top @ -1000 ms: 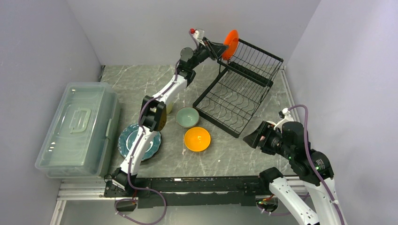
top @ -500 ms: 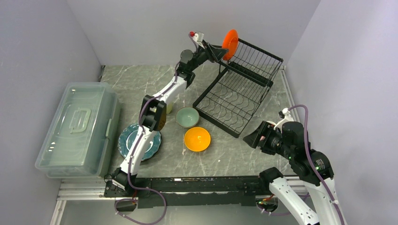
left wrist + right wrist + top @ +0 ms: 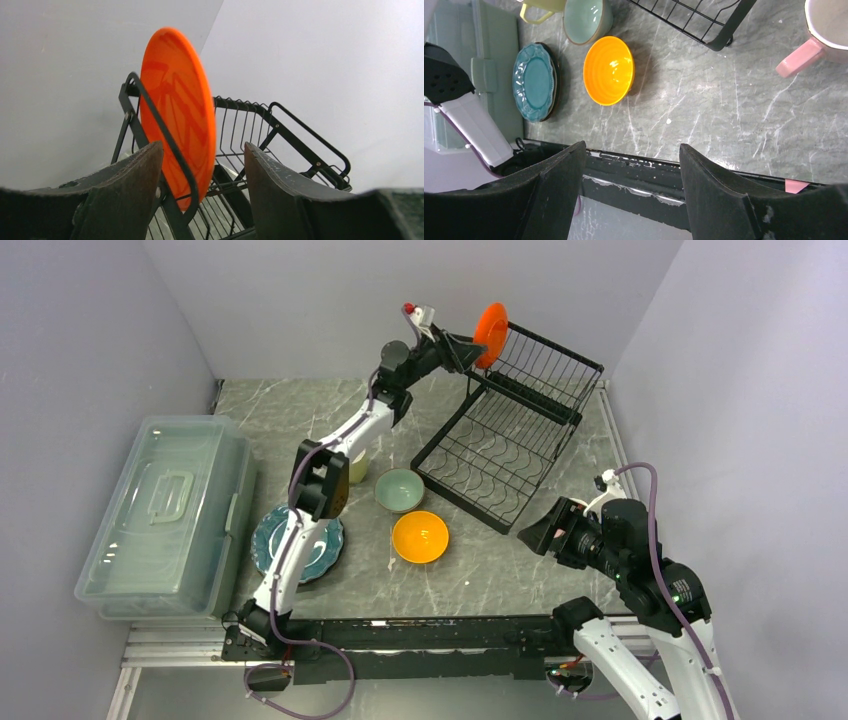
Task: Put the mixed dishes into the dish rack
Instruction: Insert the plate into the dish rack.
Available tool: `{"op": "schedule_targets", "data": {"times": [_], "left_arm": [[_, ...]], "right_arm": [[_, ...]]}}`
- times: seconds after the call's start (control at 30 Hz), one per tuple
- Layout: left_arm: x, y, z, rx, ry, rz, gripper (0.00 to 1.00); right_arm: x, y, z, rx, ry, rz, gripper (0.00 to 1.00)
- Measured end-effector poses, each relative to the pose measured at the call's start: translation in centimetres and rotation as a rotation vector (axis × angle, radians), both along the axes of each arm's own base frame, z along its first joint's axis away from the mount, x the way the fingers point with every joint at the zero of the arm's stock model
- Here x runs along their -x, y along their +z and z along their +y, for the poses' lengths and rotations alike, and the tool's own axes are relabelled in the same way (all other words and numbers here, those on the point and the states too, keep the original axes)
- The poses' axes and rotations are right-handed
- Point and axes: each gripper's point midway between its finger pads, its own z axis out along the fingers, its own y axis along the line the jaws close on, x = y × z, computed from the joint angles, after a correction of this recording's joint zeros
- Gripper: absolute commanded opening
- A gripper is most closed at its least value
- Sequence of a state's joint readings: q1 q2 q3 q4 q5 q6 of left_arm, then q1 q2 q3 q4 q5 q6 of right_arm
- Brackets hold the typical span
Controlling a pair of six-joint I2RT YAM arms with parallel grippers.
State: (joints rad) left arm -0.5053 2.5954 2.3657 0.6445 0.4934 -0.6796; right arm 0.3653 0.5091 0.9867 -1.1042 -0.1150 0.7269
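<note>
The small orange-red plate [image 3: 491, 330] [image 3: 180, 100] stands on edge at the left end of the raised basket of the black dish rack [image 3: 500, 455] [image 3: 280, 130], behind its rail. My left gripper [image 3: 462, 350] [image 3: 202, 170] is open right at the plate, its fingers apart on either side of the plate's lower edge. On the table lie a teal plate [image 3: 297, 542], an orange-yellow bowl [image 3: 420, 536], a pale green bowl [image 3: 399, 489] and a pale yellow mug [image 3: 357, 466]. A pink mug [image 3: 824, 25] shows in the right wrist view. My right gripper [image 3: 535, 535] [image 3: 631, 165] hangs open and empty over the table's front right.
A clear lidded plastic bin [image 3: 165, 515] fills the left side of the table. The rack's slotted lower tray [image 3: 485, 465] holds no dishes. Walls close in on the left, back and right. The black base rail [image 3: 420, 635] runs along the near edge.
My left gripper has opened and let go of the orange-red plate, which stays standing in the rack's basket. The right arm has not moved.
</note>
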Motion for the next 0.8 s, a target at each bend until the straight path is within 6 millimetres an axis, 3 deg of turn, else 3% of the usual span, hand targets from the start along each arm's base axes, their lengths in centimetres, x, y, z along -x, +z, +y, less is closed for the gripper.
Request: {"op": "schedule_targets", "data": {"times": [0.4, 0.6, 0.8], "left_arm": [[2.7, 5.2, 1.4, -0.055, 0.01, -0.103, 0.74], [4.8, 7.1, 3.0, -0.153, 0.046, -0.139, 0.74], [8.9, 11.3, 5.7, -0.265, 0.08, -0.199, 0.72]], "right_arm": [[0.0, 0.4, 0.0, -0.001, 0.0, -0.011, 0.75], [-0.3, 3.2, -0.3, 0.013, 0.01, -0.08, 0.78], [-1.3, 6.1, -0.8, 0.058, 0.006, -0.154, 0.78]]}}
